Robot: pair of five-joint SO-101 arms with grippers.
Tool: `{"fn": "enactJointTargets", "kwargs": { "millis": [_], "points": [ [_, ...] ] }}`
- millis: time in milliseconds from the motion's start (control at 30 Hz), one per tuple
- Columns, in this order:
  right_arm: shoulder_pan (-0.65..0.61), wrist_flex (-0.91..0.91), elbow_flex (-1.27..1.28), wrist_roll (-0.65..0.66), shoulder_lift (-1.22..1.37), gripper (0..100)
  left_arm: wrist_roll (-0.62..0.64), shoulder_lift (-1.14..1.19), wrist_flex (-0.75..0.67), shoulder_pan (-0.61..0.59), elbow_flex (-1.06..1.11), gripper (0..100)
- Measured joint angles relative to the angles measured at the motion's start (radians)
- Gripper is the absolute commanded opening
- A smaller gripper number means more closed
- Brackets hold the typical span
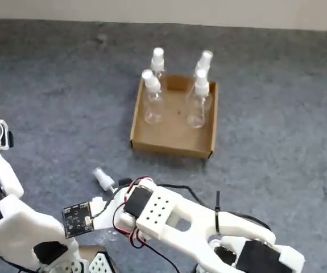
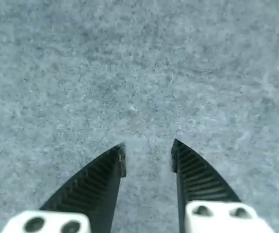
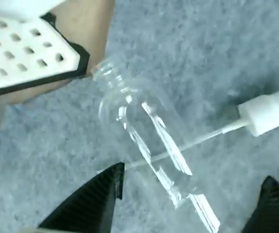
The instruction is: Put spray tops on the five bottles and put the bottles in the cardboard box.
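Left gripper (image 2: 149, 145) ajar — right gripper (image 3: 193, 174) apparently wide.

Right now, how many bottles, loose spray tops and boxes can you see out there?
Capped bottles: 4
Uncapped bottle: 1
Loose spray top: 1
Cardboard box: 1
Total: 7

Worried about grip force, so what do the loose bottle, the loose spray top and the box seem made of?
Loose bottle: likely clear glossy plastic; the grey surface shows through, bright streaks run along it; glass can't be excluded.
Spray top: smooth opaque white plastic, with a thin pale tube.
Box: matte brown cardboard, thin folded walls.
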Motion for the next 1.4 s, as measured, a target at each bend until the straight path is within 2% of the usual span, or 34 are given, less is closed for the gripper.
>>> {"fn": "enactJointTargets", "kwargs": {
  "millis": [267,467,667,800,1033,1400],
  "points": [
    [0.002,-0.006,0.0,0.0,0.068,17.4,-0.002,0.0,0.0,0.0,0.0,14],
    [0.002,-0.008,0.008,-0.009,0.072,11.1,-0.002,0.0,0.0,0.0,0.0,14],
    [0.014,0.0,-0.005,-0.198,0.08,2.9,-0.002,0.0,-0.002,0.002,-0.002,14],
    [0.094,0.094,-0.031,-0.298,0.097,0.9,-0.002,0.0,0.015,0.003,-0.005,14],
    [0.308,0.276,-0.157,-0.433,0.101,0.5,-0.002,0.0,0.02,0.003,-0.005,14],
    [0.499,0.474,-0.344,-0.468,0.101,0.5,-0.002,0.0,0.023,0.006,-0.005,14]
  ]
}}
